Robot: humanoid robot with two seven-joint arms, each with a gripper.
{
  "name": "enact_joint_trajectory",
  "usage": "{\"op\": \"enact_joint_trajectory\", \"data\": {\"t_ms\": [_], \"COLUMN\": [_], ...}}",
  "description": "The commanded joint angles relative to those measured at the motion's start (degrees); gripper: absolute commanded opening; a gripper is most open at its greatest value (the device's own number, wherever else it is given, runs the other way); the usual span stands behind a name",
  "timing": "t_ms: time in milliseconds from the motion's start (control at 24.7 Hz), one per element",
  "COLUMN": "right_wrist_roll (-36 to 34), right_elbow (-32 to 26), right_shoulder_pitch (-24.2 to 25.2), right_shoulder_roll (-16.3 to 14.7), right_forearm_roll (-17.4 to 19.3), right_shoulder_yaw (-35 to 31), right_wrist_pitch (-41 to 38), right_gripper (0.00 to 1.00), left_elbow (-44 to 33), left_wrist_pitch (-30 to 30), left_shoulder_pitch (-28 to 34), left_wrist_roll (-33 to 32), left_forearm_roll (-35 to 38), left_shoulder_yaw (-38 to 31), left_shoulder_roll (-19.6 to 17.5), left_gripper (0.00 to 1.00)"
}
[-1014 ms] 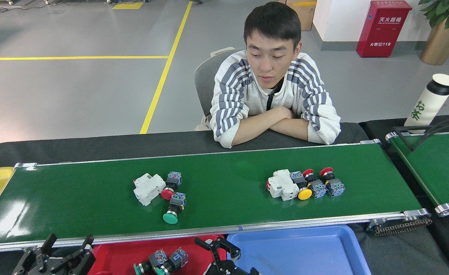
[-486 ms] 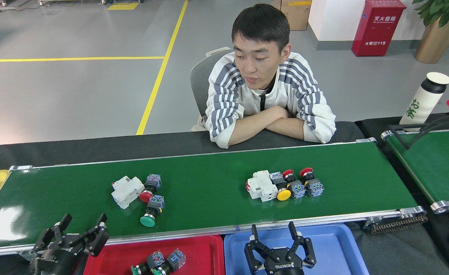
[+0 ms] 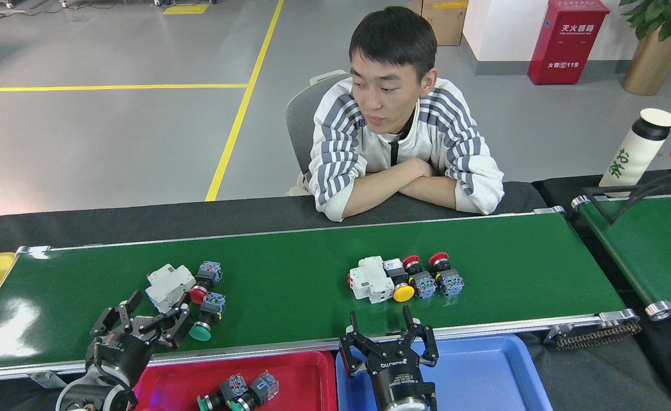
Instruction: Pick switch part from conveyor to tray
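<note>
On conveyor (image 3: 312,285), green switch part (image 3: 203,326) just beside left end effector (image 3: 144,317) — fingers spread wide, empty.

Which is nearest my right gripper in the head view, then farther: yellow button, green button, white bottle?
From the right gripper:
1. Yellow button, just beyond it on the belt, in the right cluster.
2. Green button, to the left, beside the left gripper.
3. White bottle, far right, off the belt.

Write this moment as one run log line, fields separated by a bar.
left gripper: open, by left parts on conveyor | right gripper: open, at near rail | red tray: switches | blue tray: no parts
</note>
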State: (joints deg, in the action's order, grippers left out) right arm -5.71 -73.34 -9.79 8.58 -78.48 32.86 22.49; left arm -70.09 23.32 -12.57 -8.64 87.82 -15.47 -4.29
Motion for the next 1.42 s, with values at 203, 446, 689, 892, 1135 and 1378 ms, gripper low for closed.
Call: {"op": "enact_joint_trajectory", "data": {"t_ms": [203, 446, 689, 892, 1135, 1378], "right_wrist_roll": [2.37, 2.90, 3.07, 3.07, 3.60, 2.55], "right_elbow": [5.14, 9.01, 18.06, 20.78, 20.52, 10.94], "right_shoulder_pitch": [-4.89, -10.60, -20.53, -23.61, -23.70, -22.91], "right_shoulder_roll": [0.56, 0.65, 0.83, 0.91, 0.83, -0.40], "right_forearm_roll": [0.96, 5.27, 14.14, 18.01, 18.19, 18.10], "right_shoulder_yaw": [3.79, 4.58, 10.12, 15.48, 16.36, 16.18], "right_wrist_pitch": [0.10, 0.10, -0.17, -0.52, -0.78, -1.92], "right_gripper": [0.98, 0.98, 0.94, 0.21, 0.02, 0.02], "left_elbow": [10.06, 11.56, 10.94, 7.60, -4.35, -14.02], "left_wrist_pitch": [-0.56, -0.73, -0.47, -0.03, 0.14, 1.55], "left_shoulder_pitch": [-7.11, -7.29, -7.64, -9.57, -4.22, 9.23], "left_wrist_roll": [4.77, 7.24, 7.24, 3.63, 0.47, 0.03], "left_forearm_roll": [2.97, 2.44, 1.39, -4.68, -6.88, -9.16], "left_shoulder_yaw": [0.70, 5.89, 5.62, 5.89, 3.52, -2.55], "left_shoulder_roll": [-3.80, -6.79, -6.52, -7.49, -10.57, -10.39], "left_gripper": [0.75, 0.06, 0.04, 0.04, 0.05, 0.05]}}
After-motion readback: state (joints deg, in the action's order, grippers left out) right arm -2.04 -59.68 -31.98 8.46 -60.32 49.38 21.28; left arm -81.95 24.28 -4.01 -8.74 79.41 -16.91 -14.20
